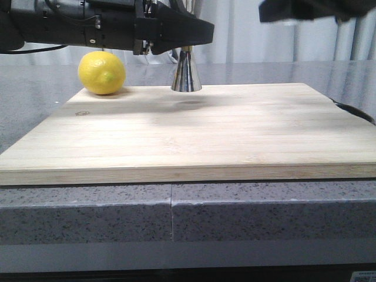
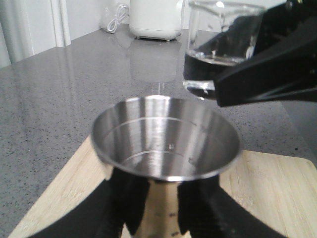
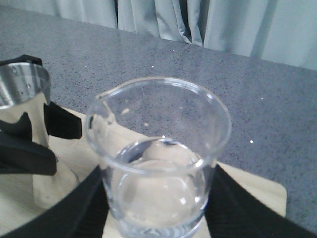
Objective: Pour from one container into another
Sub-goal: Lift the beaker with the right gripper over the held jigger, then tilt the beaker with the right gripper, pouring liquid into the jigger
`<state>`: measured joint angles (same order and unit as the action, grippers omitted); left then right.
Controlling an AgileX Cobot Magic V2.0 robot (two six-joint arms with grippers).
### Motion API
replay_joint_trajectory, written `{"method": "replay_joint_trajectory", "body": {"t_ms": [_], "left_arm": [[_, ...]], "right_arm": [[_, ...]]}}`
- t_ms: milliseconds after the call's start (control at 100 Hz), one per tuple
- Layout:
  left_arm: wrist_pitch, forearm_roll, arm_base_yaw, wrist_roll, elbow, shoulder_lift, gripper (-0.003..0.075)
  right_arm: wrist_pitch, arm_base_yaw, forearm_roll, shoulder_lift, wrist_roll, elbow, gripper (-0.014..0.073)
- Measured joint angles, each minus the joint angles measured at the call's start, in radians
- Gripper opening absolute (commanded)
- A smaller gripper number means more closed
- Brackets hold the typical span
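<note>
The steel jigger (image 1: 187, 76) is held upright just above the wooden board (image 1: 235, 135). My left gripper (image 2: 159, 218) is shut on its narrow waist, and its open upper cup (image 2: 166, 139) looks empty. The glass beaker (image 3: 158, 158) is upright and about a third full of clear liquid. It hangs in the air just beside and above the jigger's rim, with its lip toward the jigger (image 3: 22, 99). My right gripper (image 3: 158, 203) is shut on its lower half. In the front view the beaker is out of frame, and the right arm (image 1: 311, 9) shows only in part.
A yellow lemon (image 1: 102, 72) lies on the board's far left corner, close to the jigger. A grey speckled counter (image 1: 264, 211) surrounds the board. A white appliance (image 2: 153, 17) with a cable stands on the counter beyond. A dark object (image 1: 352, 111) lies off the board's right edge.
</note>
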<state>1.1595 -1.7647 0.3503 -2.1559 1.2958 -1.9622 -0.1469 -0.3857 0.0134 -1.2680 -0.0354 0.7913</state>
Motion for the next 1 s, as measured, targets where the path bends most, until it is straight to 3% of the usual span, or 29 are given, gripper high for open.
{"method": "replay_joint_trajectory", "body": {"t_ms": [310, 670, 1000], "left_arm": [[0.000, 0.000, 0.000, 0.000, 0.000, 0.000, 0.0237], [0.000, 0.000, 0.000, 0.000, 0.000, 0.000, 0.0237], [0.000, 0.000, 0.000, 0.000, 0.000, 0.000, 0.0237]], "right_arm": [[0.306, 0.000, 0.166, -0.044, 0.000, 0.279, 0.0277], [0.400, -0.088, 0.379, -0.131, 0.000, 0.415, 0.0277], [0.403, -0.145, 0.583, -0.169, 0.000, 0.425, 0.0277]]}}
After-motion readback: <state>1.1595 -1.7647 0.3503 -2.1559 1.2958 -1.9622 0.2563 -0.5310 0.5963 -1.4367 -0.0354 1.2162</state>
